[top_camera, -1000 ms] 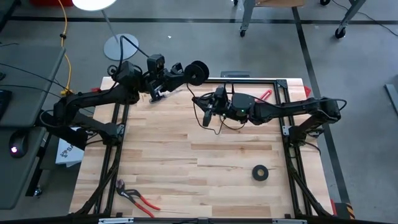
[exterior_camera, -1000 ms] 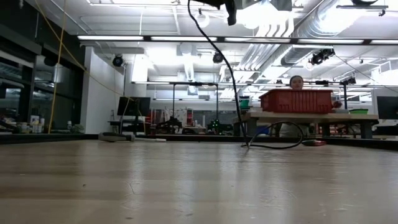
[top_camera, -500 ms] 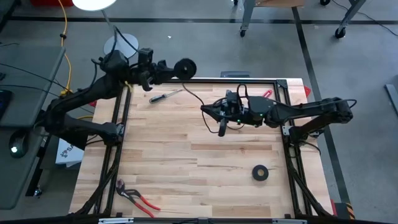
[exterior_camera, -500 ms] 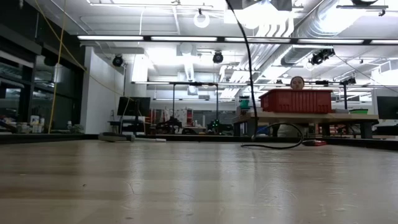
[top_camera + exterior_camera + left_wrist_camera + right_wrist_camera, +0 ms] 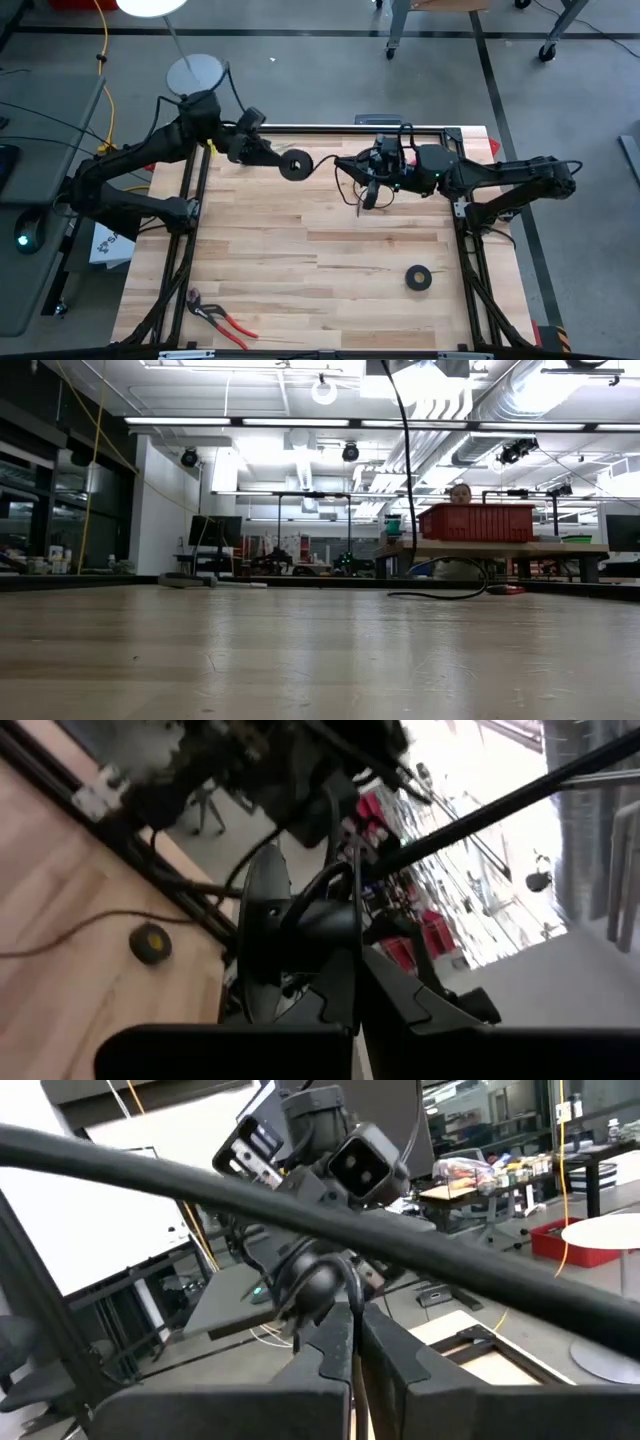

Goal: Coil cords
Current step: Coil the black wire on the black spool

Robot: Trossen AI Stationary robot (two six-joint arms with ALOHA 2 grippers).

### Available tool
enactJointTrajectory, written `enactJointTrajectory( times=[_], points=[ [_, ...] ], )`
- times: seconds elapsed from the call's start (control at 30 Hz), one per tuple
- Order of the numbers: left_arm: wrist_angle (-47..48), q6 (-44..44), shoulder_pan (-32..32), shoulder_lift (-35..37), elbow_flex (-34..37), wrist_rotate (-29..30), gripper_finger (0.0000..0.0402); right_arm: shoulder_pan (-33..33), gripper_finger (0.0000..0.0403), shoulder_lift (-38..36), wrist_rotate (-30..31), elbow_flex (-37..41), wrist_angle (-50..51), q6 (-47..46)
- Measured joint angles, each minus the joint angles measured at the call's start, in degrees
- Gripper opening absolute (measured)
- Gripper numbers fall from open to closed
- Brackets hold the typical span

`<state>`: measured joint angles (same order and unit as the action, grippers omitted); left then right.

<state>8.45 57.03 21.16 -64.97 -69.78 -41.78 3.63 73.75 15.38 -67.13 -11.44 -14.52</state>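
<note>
Left claw [image 5: 283, 163] sits over the tabletop [image 5: 300, 260] at about 11 o'clock, clenched on a round black spool [image 5: 294, 165], as the left wrist view confirms. From the spool the thin black cord [image 5: 322, 160] runs toward 3 o'clock to the right claw [image 5: 368, 190] near 12 o'clock, above the tabletop. The right claw's fingers [image 5: 330, 1342] are pressed together on the cord, which hangs below in small loops. In the low view the cord [image 5: 405, 470] drops to the surface and curls there. Red-handled pliers [image 5: 220, 316] lie at 7 o'clock. A black tape roll [image 5: 419, 278] lies at 4 o'clock.
</note>
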Motion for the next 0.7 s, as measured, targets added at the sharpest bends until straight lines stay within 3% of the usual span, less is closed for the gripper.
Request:
enactJointTrajectory(
  times=[0.27, 0.7],
  points=[
    [-7.7, 4.8, -4.8, -5.7, 0.0, -3.4, 0.0, -2.6, 0.0, 0.0, -2.1, 0.0, -0.2, 0.0],
    [-46.1, 16.4, -7.1, -20.6, 0.0, -4.0, 0.0, -3.7, 0.0, 0.0, -5.7, 0.0, -3.5, 0.0]
  ],
)
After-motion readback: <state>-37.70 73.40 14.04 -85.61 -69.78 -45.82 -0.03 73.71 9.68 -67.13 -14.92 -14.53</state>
